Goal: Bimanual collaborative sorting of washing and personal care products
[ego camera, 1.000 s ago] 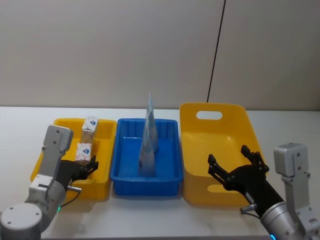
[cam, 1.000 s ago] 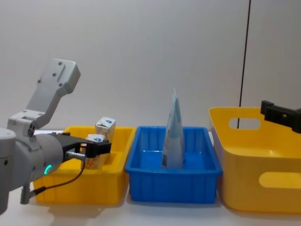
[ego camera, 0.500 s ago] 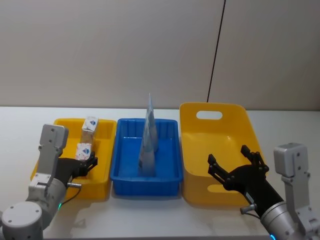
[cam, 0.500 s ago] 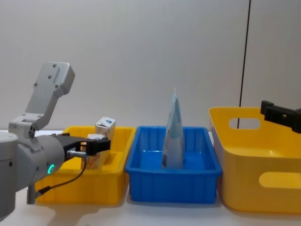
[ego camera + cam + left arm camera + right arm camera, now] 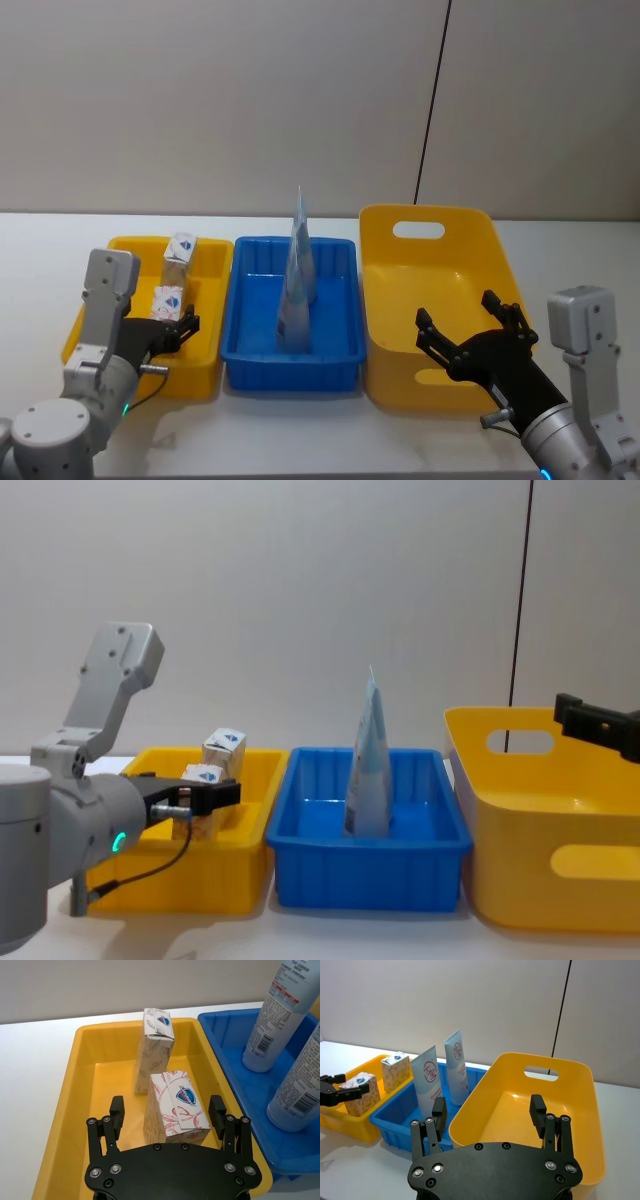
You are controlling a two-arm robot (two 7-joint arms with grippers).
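Observation:
A white box with red leaf pattern [image 5: 175, 1105] stands in the small yellow bin [image 5: 80, 1085], with a narrower yellowish carton [image 5: 157, 1047] upright just behind it. My left gripper [image 5: 167, 1110] is open, its fingers on either side of the white box with gaps to it. In the head view the left gripper [image 5: 178, 328] sits at the white box [image 5: 167, 300], near the carton [image 5: 181, 250]. Two tall pale-blue tubes [image 5: 427, 1082] [image 5: 456, 1065] stand in the blue bin [image 5: 335, 300]. My right gripper [image 5: 488, 1109] hangs open over the large yellow bin [image 5: 580, 1125], holding nothing.
The three bins stand side by side on a white table [image 5: 30, 260]: small yellow at the left, blue in the middle, large yellow with a handle slot [image 5: 418, 231] at the right. A dark cable [image 5: 432, 100] runs down the wall behind.
My left arm has shifted slightly and its wrist has dropped a little; its gripper stays open at the white box. The right arm and the products have not moved.

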